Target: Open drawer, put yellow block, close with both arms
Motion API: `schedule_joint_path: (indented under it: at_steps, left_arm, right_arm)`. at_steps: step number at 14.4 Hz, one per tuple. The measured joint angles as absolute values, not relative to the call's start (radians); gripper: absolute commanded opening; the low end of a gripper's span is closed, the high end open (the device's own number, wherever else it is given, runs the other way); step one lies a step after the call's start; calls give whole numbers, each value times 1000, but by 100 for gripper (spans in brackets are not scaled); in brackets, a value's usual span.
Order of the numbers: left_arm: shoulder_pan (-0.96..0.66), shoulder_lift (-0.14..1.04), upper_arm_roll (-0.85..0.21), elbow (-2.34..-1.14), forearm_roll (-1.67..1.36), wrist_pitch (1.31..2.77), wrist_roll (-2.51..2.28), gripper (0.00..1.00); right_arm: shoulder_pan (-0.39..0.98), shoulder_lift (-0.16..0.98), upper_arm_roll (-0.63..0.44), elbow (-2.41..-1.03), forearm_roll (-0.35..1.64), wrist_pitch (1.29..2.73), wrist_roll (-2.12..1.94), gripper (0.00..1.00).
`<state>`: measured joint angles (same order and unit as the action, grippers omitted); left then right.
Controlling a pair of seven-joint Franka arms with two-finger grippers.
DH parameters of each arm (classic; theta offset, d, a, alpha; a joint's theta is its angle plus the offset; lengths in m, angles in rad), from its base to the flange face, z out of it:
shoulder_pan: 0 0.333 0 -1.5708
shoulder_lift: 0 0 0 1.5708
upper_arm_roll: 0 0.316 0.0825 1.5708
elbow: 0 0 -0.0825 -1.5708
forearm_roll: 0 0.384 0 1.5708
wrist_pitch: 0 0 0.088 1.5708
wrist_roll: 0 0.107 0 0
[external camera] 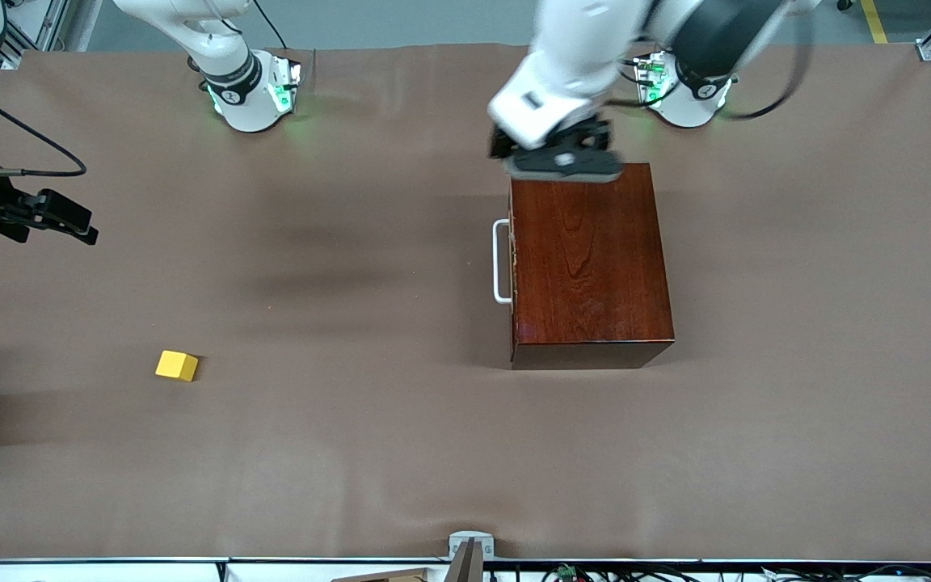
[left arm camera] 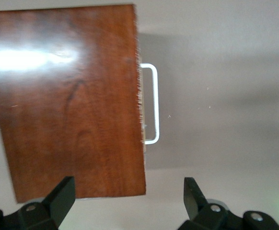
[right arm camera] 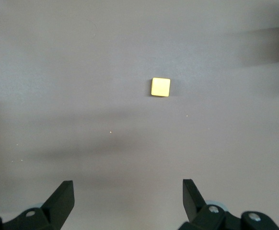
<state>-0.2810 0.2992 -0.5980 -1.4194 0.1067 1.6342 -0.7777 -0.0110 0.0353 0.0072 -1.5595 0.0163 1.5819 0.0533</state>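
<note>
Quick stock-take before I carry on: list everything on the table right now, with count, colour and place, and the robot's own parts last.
wooden box: one, glossy mahogany, toward the left arm's end of the table, near the middle.
drawer: one, shut in the box, only its front edge showing.
handle: one, white U-shaped bar, on the drawer front, facing the right arm's end.
yellow block: one, bright yellow, on the bare cloth toward the right arm's end, nearer the front camera than the box.
table: one, brown cover.
left tool: one, black, open, over the box's edge closest to the bases.
right tool: one, black, open, high over the block's end of the table.
</note>
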Motion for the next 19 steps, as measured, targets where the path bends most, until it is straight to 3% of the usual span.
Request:
schedule_joint_path:
  at_steps: [4, 7, 11, 19]
  left_arm:
    - [-429, 503, -586, -1351, 243, 1678, -875, 100]
    - [-533, 600, -486, -1317, 273, 1724, -899, 100]
    - [-686, 658, -317, -1304, 273, 1732, -931, 100]
    - [-705, 704, -285, -1304, 275, 1731, -963, 100]
  right_arm:
    - [-11, 35, 7, -1560, 16, 1582, 53, 100]
    - [-11, 35, 7, -1559, 16, 1582, 53, 100]
    - [-11, 35, 7, -1560, 16, 1582, 53, 100]
    - [-11, 108, 10, -1562, 16, 1608, 53, 100]
